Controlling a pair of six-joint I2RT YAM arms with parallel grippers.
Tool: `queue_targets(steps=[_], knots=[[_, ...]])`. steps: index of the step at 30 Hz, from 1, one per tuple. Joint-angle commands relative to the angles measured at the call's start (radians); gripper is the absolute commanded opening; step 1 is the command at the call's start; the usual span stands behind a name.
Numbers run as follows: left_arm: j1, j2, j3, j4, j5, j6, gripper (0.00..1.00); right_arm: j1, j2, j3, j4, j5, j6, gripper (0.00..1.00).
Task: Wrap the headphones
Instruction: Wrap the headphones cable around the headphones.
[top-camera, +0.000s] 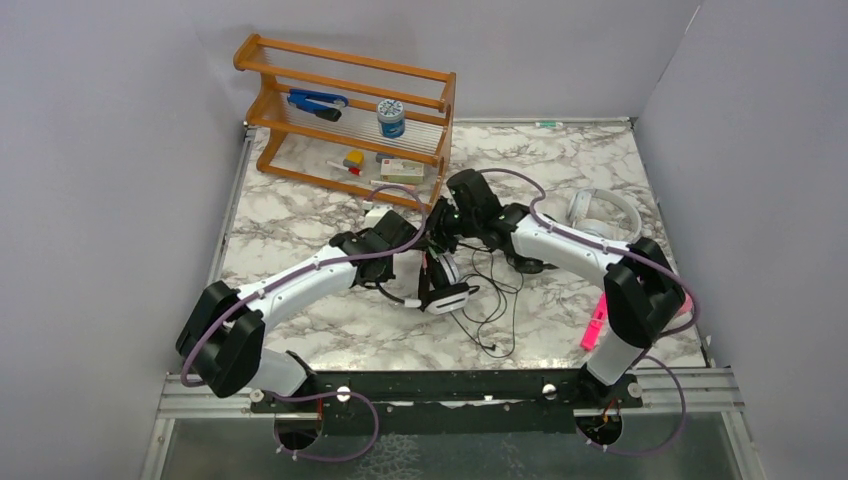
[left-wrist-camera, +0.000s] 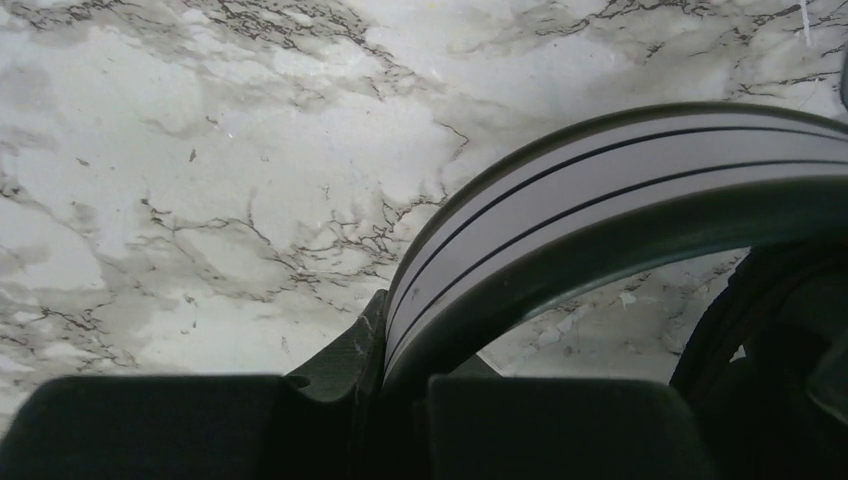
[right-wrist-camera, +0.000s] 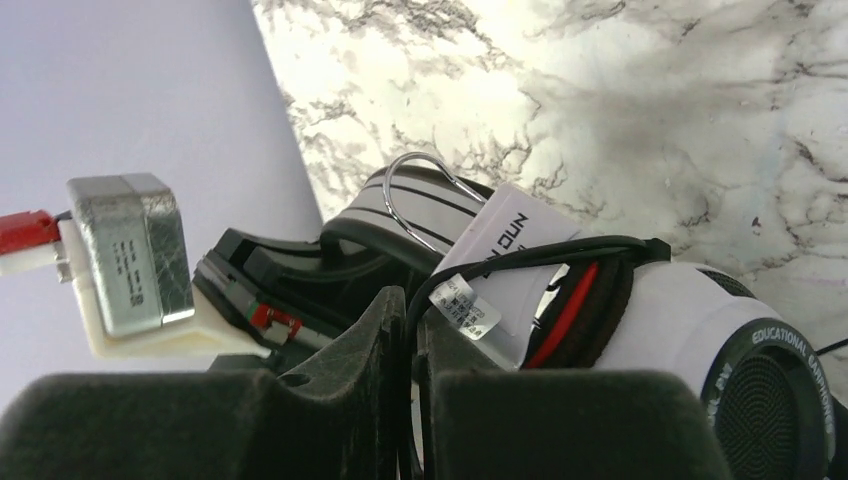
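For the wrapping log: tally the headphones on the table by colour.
white headphones with black pads: 1
all-white headphones: 1
black headphones, partly hidden: 1
Total: 3

A wooden rack (top-camera: 263, 100) on the marble table (top-camera: 300, 215) holds a blue tool (top-camera: 318, 102), a jar (top-camera: 391, 118) and a box (top-camera: 402, 170). A pink marker (top-camera: 594, 328) lies near the right edge.

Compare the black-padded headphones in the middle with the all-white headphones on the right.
The black-padded headphones have dark pads and a black cord; the all-white headphones show no black. The first is clamped by the left gripper; the second lies untouched on the table. Both have headbands.
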Motion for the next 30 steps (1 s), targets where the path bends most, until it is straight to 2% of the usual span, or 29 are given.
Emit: queue_targets(steps=[1,7,11,17,20,22,27,30], knots=[[-0.003,-0.073,-0.032,0.102,0.127,-0.059,0.0,0.06,0.059,0.09,-0.101,0.211,-0.077,0.13],[-0.003,-0.132,-0.091,0.16,0.135,-0.103,0.0,0.109,0.113,0.151,-0.221,0.284,-0.165,0.14],[-0.001,-0.182,-0.12,0.207,0.14,-0.132,0.0,0.146,0.105,0.157,-0.252,0.315,-0.239,0.17],[0.001,-0.282,-0.197,0.267,0.107,-0.239,0.0,0.156,0.067,0.18,-0.33,0.372,-0.376,0.17],[0.007,-0.317,-0.222,0.277,0.093,-0.282,0.0,0.157,0.052,0.184,-0.362,0.379,-0.41,0.28],[0.011,-0.336,-0.234,0.291,0.093,-0.296,0.0,0.158,0.054,0.195,-0.374,0.364,-0.422,0.29],[0.014,-0.373,-0.248,0.308,0.067,-0.309,0.0,0.164,0.056,0.236,-0.404,0.354,-0.458,0.21],[0.017,-0.396,-0.248,0.312,0.035,-0.287,0.0,0.164,0.037,0.256,-0.44,0.36,-0.48,0.11]])
